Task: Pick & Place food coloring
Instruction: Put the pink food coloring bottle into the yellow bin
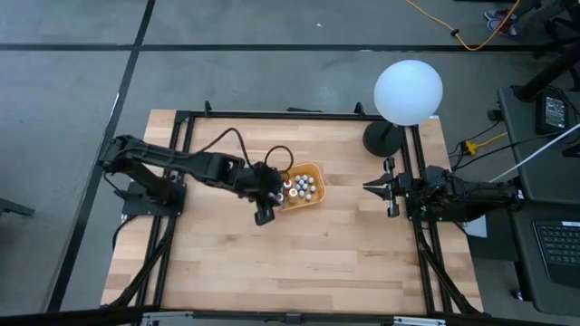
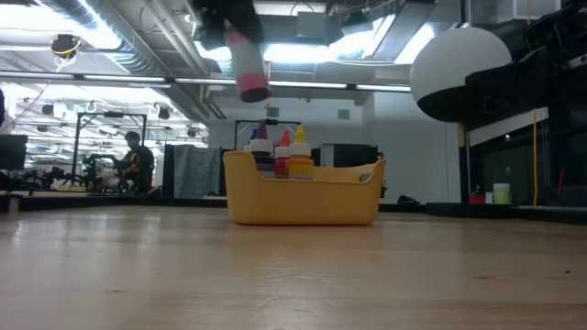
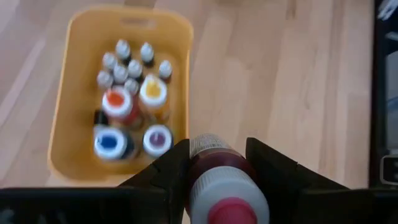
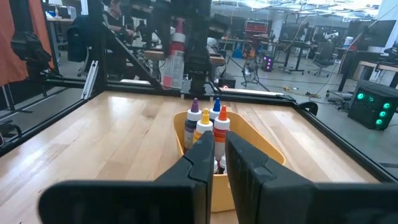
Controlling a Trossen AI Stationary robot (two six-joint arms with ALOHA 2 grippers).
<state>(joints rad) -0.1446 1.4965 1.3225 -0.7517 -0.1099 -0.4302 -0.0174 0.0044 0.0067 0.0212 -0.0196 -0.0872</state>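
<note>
Several small food coloring bottles (image 3: 130, 74) stand upright in the orange-yellow tray (image 1: 314, 170) at the table's middle; their tips show above the tray's rim in the low view (image 2: 284, 156). My left gripper (image 3: 217, 168) hovers over the tray's left end (image 1: 281, 188), shut on one red bottle (image 3: 221, 180) with a white cap. That bottle hangs high above the tray (image 2: 248, 64). My right gripper (image 1: 370, 187) waits near the table's right edge, shut, pointing at the tray (image 4: 261, 149). My left gripper pinches the red bottle's body just below the white cap (image 3: 211, 158) between its two fingers (image 3: 174, 171), coming from above and pointing down. The bottle is lifted clear, roughly upright with its cap up, just outside the tray's left end.
A big white globe lamp (image 1: 409, 91) stands on a dark base (image 1: 381, 138) at the table's far right corner. A black frame rail (image 1: 272, 115) borders the table. Bare wood lies near and left of the tray. A person (image 2: 138, 160) sits far behind.
</note>
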